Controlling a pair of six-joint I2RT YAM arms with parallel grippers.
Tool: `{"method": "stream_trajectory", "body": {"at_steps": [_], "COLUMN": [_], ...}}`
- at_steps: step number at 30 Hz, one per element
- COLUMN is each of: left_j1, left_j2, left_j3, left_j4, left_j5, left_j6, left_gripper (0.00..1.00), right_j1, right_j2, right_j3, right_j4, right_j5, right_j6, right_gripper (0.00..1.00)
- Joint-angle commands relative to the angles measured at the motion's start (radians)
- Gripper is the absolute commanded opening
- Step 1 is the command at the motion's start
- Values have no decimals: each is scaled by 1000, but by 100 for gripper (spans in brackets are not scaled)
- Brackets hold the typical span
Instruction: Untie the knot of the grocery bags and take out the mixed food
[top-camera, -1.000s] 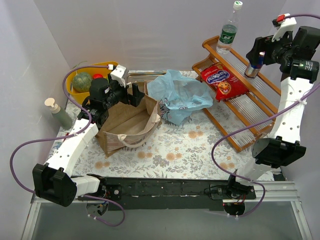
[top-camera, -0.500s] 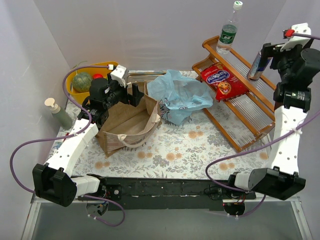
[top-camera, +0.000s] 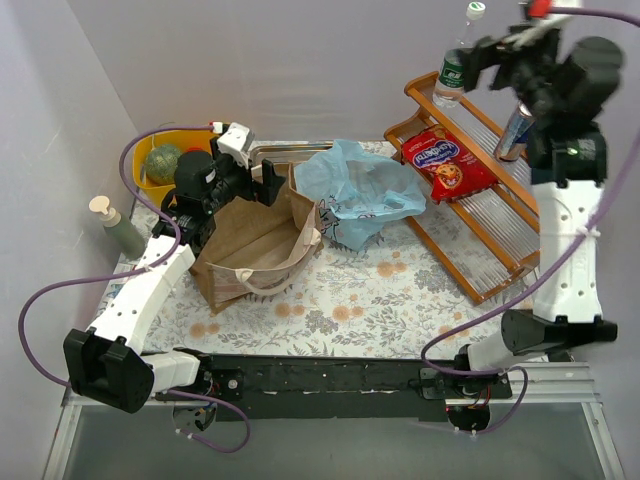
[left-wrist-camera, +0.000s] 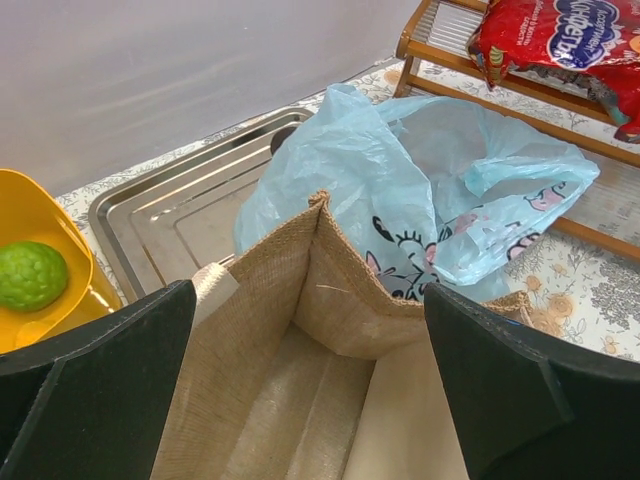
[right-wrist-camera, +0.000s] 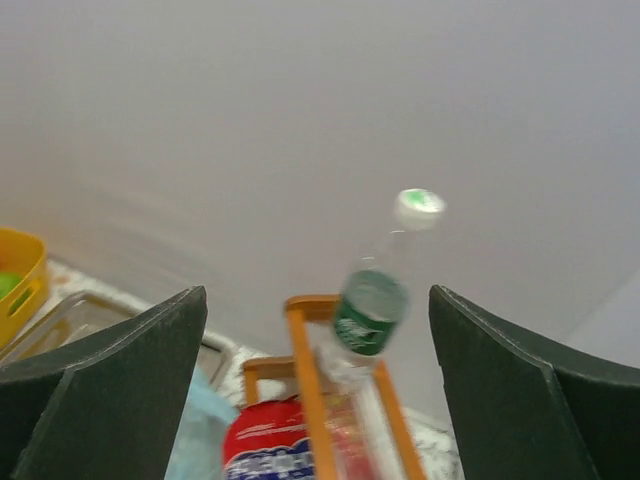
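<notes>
At 11 o'clock on the table (top-camera: 400, 290), the left hand (top-camera: 262, 185) hangs wide open over the brown paper bag (top-camera: 255, 245), with the blue plastic bag (top-camera: 355, 195) crumpled just beside it. At 1 o'clock, the right hand (top-camera: 485, 50), spread and empty, hovers by the bottle (top-camera: 455, 68).

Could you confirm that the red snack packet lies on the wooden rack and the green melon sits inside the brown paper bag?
Not quite: the top external view shows the green melon in the yellow tub, not the brown paper bag. The red snack packet does lie on the wooden rack.
</notes>
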Motion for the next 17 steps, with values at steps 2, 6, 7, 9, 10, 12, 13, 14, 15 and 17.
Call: {"method": "stream_trajectory", "body": {"at_steps": [2,6,7,9,10,12,13,14,15,17], "left_j1": [4,5,5,4,4,5,7,9,9,9], "left_j2": [7,1,-1,-12,-15,-16,-15,-10,2,14], "left_j3": [45,50,48,37,33,36,40,51,60,86], "left_j4": [7,-8,-10,-15,-15,-16,-18,-28,-31,-31], "left_j5": [-78,-101,-101,-101,-106,-115,-115,-115,-117,-120], "left_j6": [37,51,57,69,71,78,83,85,91,94], "left_gripper": [98,98,98,98,98,98,98,98,98,98], "right_j1": [376,623,704,761,781,781,781,781,781,781], "right_j2": [108,79,48,-68,-99,-92,-63,-29,23,48], "right_j3": [98,-83,-141,-347,-389,-375,-316,-256,-157,-98], "right_j4": [-364,-590,-608,-526,-483,-452,-464,-479,-489,-457], "right_j5": [545,793,783,773,716,695,753,782,799,821], "right_j6": [-137,-62,-26,-6,-5,-4,-5,-5,-19,-44], "right_gripper": [98,98,98,98,98,98,98,98,98,98]}}
